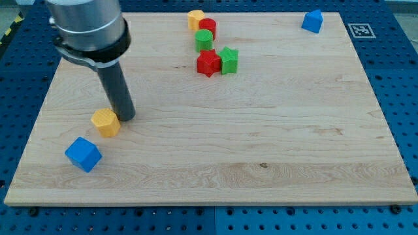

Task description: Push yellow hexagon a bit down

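A: Where is my tip (127,118) right now?

B: It rests on the wooden surface (261,143) in the view's left half, at the lower end of the dark rod, which comes down from the grey arm housing at the view's top left.

A: And the yellow hexagon (106,122)?

B: Just beside my tip, on its left and a touch lower in the view. The rod's end seems to touch the block's upper right edge, though the contact itself is too fine to be sure of.

A: Is there a hand, open or closed?

B: No hand shows; the arm ends in the plain rod, so nothing is gripped. It only stands against the block's side.

A: What lies farther out?

B: A blue cube (83,154) sits near the hexagon, toward the view's bottom left, apart from it. Well apart, near the view's top centre, is a cluster: a yellow block (195,19) touching a red cylinder (207,28), a green block (204,41) just below them, then a red star (208,62) with a green star (228,60) touching its right side. Another blue block (313,21) stands alone near the top right corner.
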Controlling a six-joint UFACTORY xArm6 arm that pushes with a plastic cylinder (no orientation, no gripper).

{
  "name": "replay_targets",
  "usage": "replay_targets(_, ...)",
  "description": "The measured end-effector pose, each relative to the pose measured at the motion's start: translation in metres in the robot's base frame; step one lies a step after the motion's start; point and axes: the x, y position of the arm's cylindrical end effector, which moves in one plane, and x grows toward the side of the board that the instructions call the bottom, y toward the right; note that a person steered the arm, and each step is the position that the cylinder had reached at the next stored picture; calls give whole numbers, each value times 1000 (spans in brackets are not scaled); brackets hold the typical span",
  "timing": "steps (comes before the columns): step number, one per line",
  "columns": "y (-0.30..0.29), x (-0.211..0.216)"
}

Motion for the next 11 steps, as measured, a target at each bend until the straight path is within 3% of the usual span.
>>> replay_targets(3, -7, -23)
replay_targets(8, -34, -9)
replay_targets(11, -9, -6)
